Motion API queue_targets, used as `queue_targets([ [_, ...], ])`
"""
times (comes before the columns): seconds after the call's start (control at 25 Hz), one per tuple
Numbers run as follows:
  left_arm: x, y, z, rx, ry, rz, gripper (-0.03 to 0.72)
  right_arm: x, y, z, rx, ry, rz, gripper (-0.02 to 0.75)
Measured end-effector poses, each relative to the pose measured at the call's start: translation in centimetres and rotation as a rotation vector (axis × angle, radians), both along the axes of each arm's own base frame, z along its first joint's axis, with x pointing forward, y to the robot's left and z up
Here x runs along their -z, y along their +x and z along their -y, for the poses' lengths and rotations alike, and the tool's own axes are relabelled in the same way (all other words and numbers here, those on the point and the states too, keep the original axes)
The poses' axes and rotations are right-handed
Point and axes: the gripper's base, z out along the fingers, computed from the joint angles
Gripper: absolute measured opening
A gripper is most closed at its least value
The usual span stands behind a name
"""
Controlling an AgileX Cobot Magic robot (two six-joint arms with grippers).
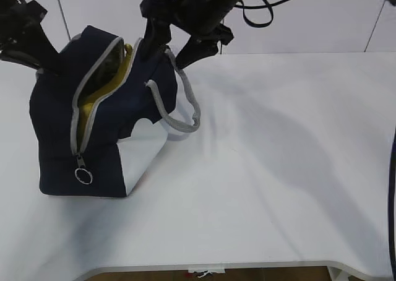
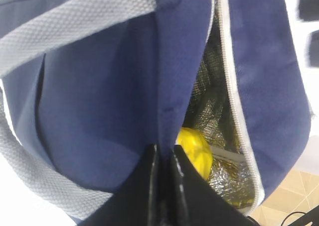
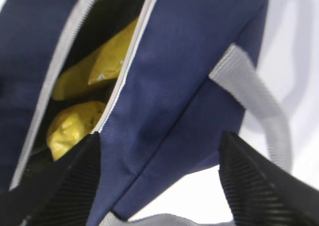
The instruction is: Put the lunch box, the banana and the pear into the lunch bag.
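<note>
The navy lunch bag [image 1: 108, 123] stands unzipped at the table's left, its silver lining showing. My left gripper [image 2: 164, 149] is shut on a fold of the bag's navy fabric beside the opening, at the bag's back left [image 1: 44, 57] in the exterior view. Inside lie the lumpy yellow pear [image 2: 195, 152] [image 3: 74, 127] and, above it, the banana [image 3: 107, 61]. My right gripper [image 3: 159, 141] hangs open over the bag's top [image 1: 173, 49]. It straddles the right flap, one finger over the opening and the other outside. I cannot make out the lunch box.
A grey handle [image 1: 179, 108] loops off the bag's right side above the white table [image 1: 278, 169]. The zipper's ring pull [image 1: 83, 176] hangs low on the bag's front. A black cable [image 1: 263, 12] dangles behind the right arm.
</note>
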Motion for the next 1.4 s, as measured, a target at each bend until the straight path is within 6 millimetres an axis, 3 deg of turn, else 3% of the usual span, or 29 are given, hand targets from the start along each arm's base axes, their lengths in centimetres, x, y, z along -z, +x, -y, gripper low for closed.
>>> queue_targets([
  [0.2,0.0,0.0,0.0,0.000,0.000,0.000,0.001,2.1,0.3,-0.8,0.009,-0.014,-0.056,0.580],
  [0.28,0.0,0.0,0.0,0.000,0.000,0.000,0.001,2.5,0.4,-0.9,0.017,-0.015,-0.068,0.544],
  [0.4,0.0,0.0,0.0,0.000,0.000,0.000,0.001,2.6,0.4,-0.9,0.020,-0.015,-0.070,0.360],
  [0.52,0.0,0.0,0.0,0.000,0.000,0.000,0.001,2.6,0.4,-0.9,0.023,-0.016,-0.071,0.126],
  [0.6,0.0,0.0,0.0,0.000,-0.002,0.000,0.001,2.6,0.4,-0.9,0.021,-0.018,-0.069,0.053],
  [0.8,-0.4,0.0,0.5,-0.011,-0.071,-0.002,0.001,2.4,0.4,-0.8,0.008,-0.026,-0.052,0.016],
  [0.92,-0.7,0.0,1.3,-0.009,-0.128,-0.004,0.001,0.9,0.0,-0.2,0.000,-0.059,0.004,0.014],
  [1.24,-1.4,-0.9,6.8,0.052,-0.256,-0.027,0.001,-4.2,-1.8,2.4,0.011,-0.222,0.191,0.014],
  [1.4,-1.5,-1.2,9.9,0.060,-0.290,0.017,0.001,-4.9,-2.9,4.0,0.022,-0.316,0.208,0.014],
])
